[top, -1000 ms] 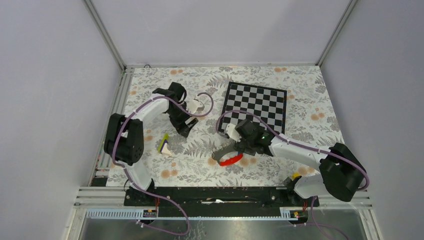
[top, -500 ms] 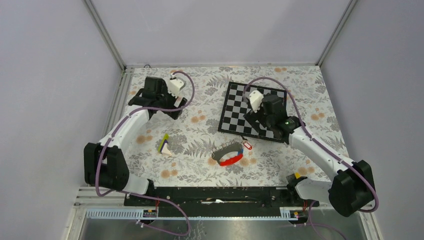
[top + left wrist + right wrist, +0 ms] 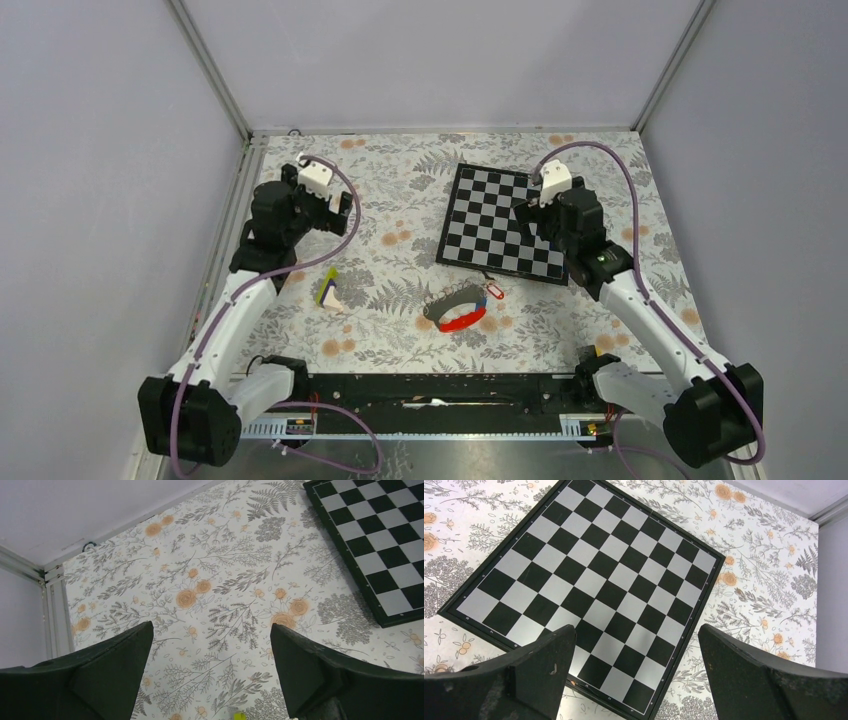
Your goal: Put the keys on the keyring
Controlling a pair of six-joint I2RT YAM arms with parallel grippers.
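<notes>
Top external: keyring (image 3: 455,308), keys (image 3: 493,291) beside chessboard (image 3: 505,220).
Left end effector (image 3: 209,630): apart.
Right end effector (image 3: 635,630): apart, over chessboard.

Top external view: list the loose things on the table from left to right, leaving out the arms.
Yellow-green wedge block → keyring → keys. The chessboard lies farther back and spans both the keyring and the keys, so it has no clear place in the order.

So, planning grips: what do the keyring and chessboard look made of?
Keyring: seemingly a flexible strap, grey with a red section, matt; fabric or soft plastic, too small to tell. Chessboard: thin, smooth board with slight sheen; perhaps plastic or laminated card.
</notes>
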